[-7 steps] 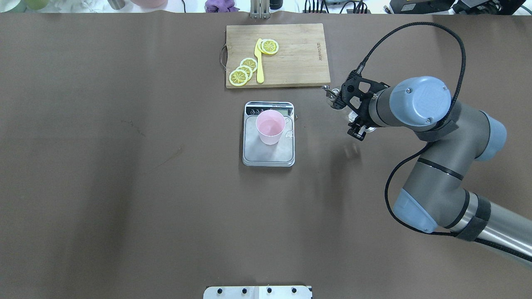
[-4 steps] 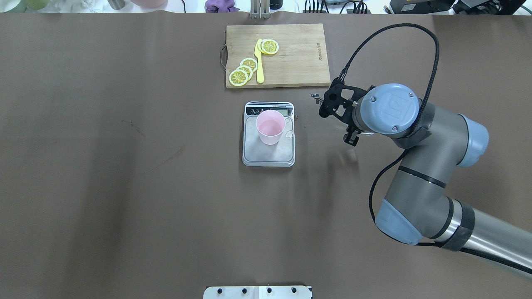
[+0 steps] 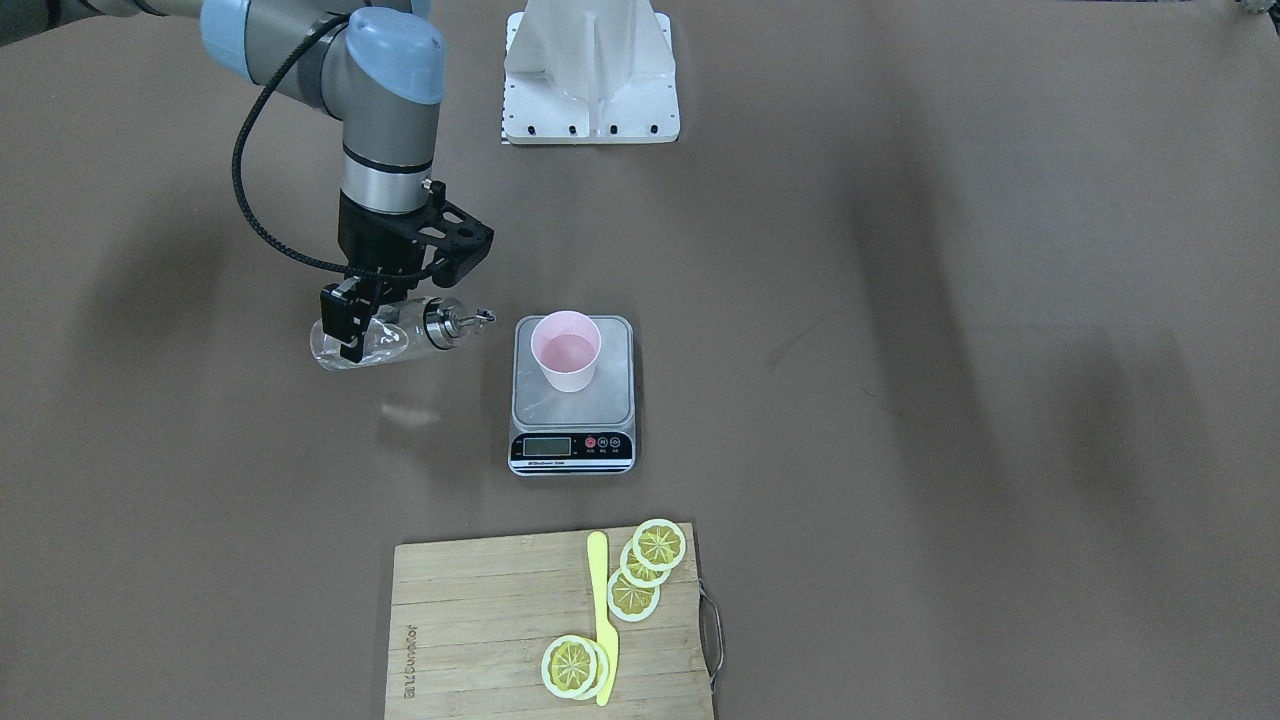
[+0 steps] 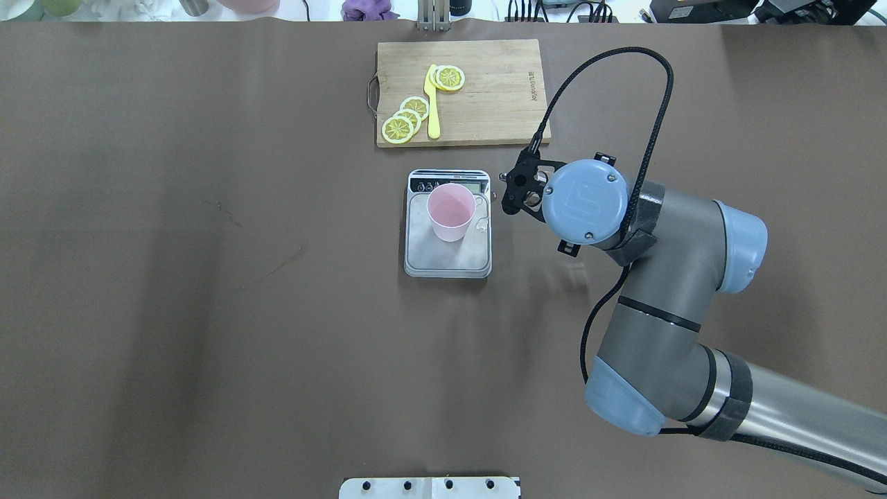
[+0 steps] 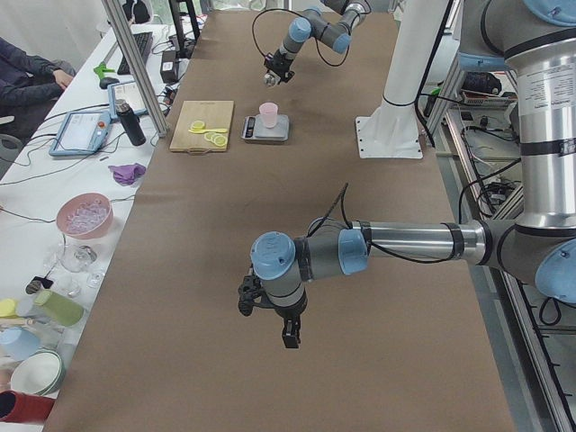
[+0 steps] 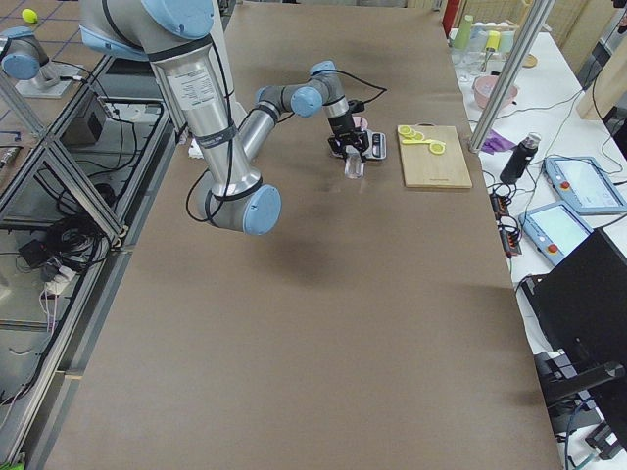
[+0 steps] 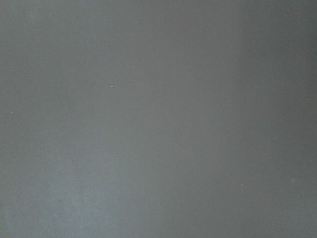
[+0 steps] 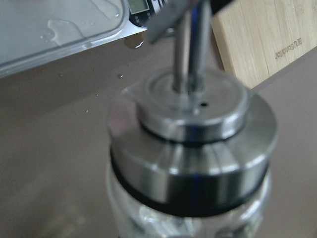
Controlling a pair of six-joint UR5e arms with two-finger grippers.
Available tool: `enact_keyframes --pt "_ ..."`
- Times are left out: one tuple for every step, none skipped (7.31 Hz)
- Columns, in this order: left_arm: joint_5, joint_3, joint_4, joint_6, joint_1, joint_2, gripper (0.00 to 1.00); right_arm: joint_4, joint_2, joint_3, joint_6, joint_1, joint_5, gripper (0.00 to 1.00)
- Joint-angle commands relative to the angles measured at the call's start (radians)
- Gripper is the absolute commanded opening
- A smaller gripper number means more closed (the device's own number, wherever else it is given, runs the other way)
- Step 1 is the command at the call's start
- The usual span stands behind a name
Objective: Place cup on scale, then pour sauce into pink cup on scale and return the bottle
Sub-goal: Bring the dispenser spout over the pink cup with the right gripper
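Exterior front-facing view gives the clearest read. The right gripper (image 3: 352,338) carries the bottle (image 3: 390,342) almost flat on its side, above the table. Its chrome spout (image 3: 470,319) points at the cup (image 3: 566,350) but stops short of the near edge of the scale (image 3: 612,400).

The step in hand looks like bringing the spout over the cup to pour. To do it well, the wrist should carry the spout tip past the cup's rim and above its open mouth before any further tilt, because a bottle lying this flat could dribble early. Clear liquid already lies on the steel platform (image 8: 59,29) beside the cup, so the roll should be slow and the tip kept low over the rim. The spout must not touch the cup, which is light and would slide or tip.

The right gripper's jaws are closed, still fairly wide apart, on the glass body, well behind the cap. One black finger (image 3: 338,322) crosses the front of the glass, and the other grips the bottle from the far side. The cup stands upright on the platform, toward the robot's end and away from the display. The cutting board (image 3: 470,620) with its lemon slices (image 3: 660,545) lies beyond the scale, far from the robot.

The left gripper (image 5: 267,317) hangs over bare table, well apart from all this, and whether it is open cannot be told.
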State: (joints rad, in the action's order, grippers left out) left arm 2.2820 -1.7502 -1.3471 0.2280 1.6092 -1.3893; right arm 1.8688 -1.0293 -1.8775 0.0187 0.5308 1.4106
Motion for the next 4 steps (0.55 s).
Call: enact_keyframes --pt "0.001 0.011 -0.004 0.001 0.0 0.0 0.99 0.122 0.04 0.0 0.003 -0.024 -0.054 0.0" --pt "0.001 0.012 -0.004 0.001 0.0 0.0 0.99 0.191 0.07 0.0 0.003 -0.028 -0.062 0.0" --pt "0.001 0.012 -0.004 0.001 0.002 0.001 0.99 0.232 0.089 0.0 0.003 -0.029 -0.07 0.0" --pt "0.001 0.014 -0.001 0.001 0.002 0.001 0.99 0.268 0.101 0.0 0.003 -0.032 -0.081 0.0"
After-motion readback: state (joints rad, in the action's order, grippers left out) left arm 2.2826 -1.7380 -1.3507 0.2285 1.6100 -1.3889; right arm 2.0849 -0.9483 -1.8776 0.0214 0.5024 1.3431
